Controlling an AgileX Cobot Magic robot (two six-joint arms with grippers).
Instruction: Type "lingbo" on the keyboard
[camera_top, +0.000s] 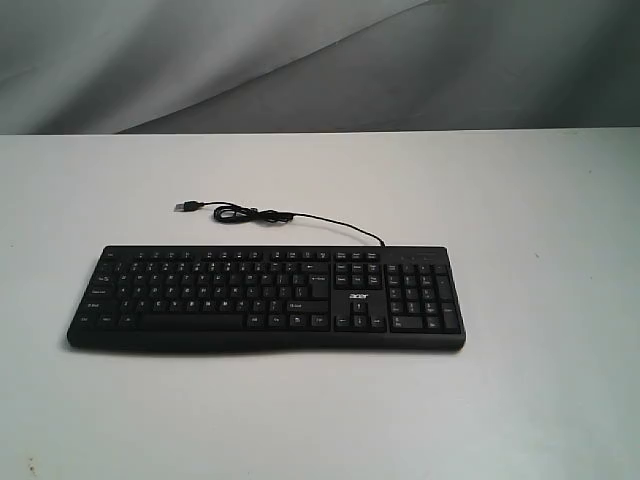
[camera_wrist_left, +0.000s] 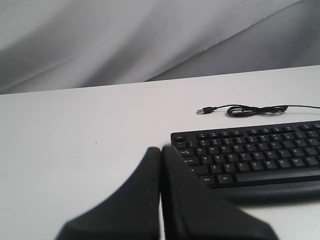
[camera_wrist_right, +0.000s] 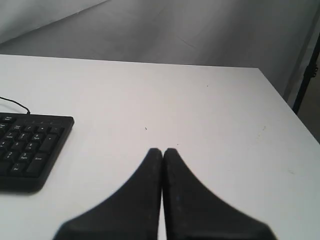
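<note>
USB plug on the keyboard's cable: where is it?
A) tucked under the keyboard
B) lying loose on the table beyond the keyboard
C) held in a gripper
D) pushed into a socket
B: the USB plug lies unconnected on the table, past the far edge of the keyboard, with its cable coiled beside it.

legends on the keyboard (camera_top: 265, 298), mid exterior frame, are too small to read. both wrist views crop it.
</note>
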